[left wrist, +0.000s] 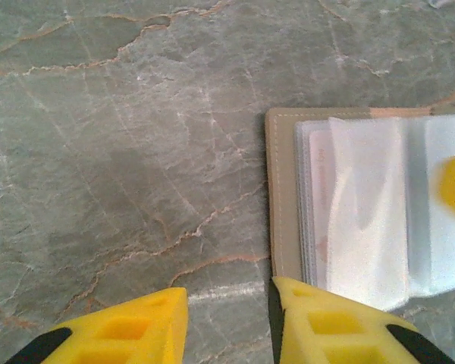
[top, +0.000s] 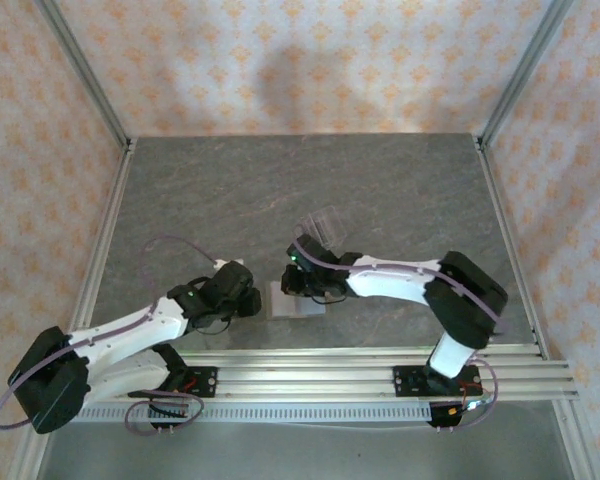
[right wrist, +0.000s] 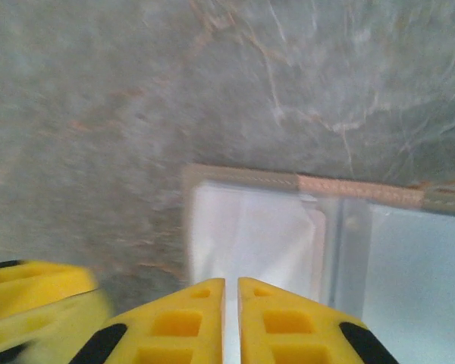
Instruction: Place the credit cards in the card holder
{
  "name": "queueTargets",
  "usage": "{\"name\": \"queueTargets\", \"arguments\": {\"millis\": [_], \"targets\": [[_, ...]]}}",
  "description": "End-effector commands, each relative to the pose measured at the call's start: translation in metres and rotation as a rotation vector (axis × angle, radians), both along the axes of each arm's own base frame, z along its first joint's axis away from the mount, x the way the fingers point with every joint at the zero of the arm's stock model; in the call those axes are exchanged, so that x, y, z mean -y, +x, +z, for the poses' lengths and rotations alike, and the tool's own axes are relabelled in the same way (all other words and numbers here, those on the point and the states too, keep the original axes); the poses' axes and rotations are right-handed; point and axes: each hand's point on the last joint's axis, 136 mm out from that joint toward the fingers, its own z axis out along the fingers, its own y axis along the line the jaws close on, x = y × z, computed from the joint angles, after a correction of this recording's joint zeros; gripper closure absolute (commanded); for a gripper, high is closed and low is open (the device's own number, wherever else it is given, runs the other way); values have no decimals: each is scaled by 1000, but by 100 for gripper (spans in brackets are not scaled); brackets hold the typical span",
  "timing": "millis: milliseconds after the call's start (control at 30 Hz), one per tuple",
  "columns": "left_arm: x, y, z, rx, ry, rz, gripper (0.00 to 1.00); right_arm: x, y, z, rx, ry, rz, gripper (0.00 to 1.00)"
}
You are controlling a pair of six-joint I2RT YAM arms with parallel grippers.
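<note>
Just to the left of the card holder (left wrist: 283,197), the left pincer (left wrist: 227,292) hung low over the grey veined table (left wrist: 121,152). Its yellow fingers were spread, and only the table surface was seen between them. Its right finger was close to the near left corner of the holder, but I could not tell if it touched. The card holder lay open and flat on the table, with a beige edge and clear plastic pockets turned upward. Something pale with a reddish mark sat inside the leftmost pocket, but I could not tell if it was one of the credit cards. Over the holder, the right pincer (right wrist: 231,282) had its fingers pressed almost together above a whitish pocket; whether it pinched a pocket leaf was not clear. Behind the holder, a little to the right, a clear plastic stand (top: 325,225) stood on the table.
</note>
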Motion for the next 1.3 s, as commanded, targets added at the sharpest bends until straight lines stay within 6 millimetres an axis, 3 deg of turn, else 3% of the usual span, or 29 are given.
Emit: {"name": "queueTargets", "arguments": {"millis": [0, 167, 333, 500, 667, 800, 1033, 1267], "targets": [[-5, -3, 7, -16, 31, -24, 64, -16, -4, -16, 2, -40, 27, 89], [0, 0, 9, -18, 21, -33, 61, -15, -1, -33, 4, -77, 7, 90], [6, 5, 9, -18, 28, -53, 59, -2, 6, 10, 105, -78, 3, 82], [12, 15, 5, -27, 65, -79, 58, 38, 31, 61, 219, -181, -34, 76], [17, 25, 1, -24, 105, -97, 58, 78, 67, 87, 260, -308, -62, 72], [21, 29, -4, -31, 115, -113, 58, 93, 98, 97, 281, -433, -50, 69], [26, 30, -9, -40, 114, -144, 58, 88, 152, 104, 303, -533, -9, 70], [24, 27, -16, -44, 129, -164, 59, 73, 197, 82, 285, -646, 62, 74]]}}
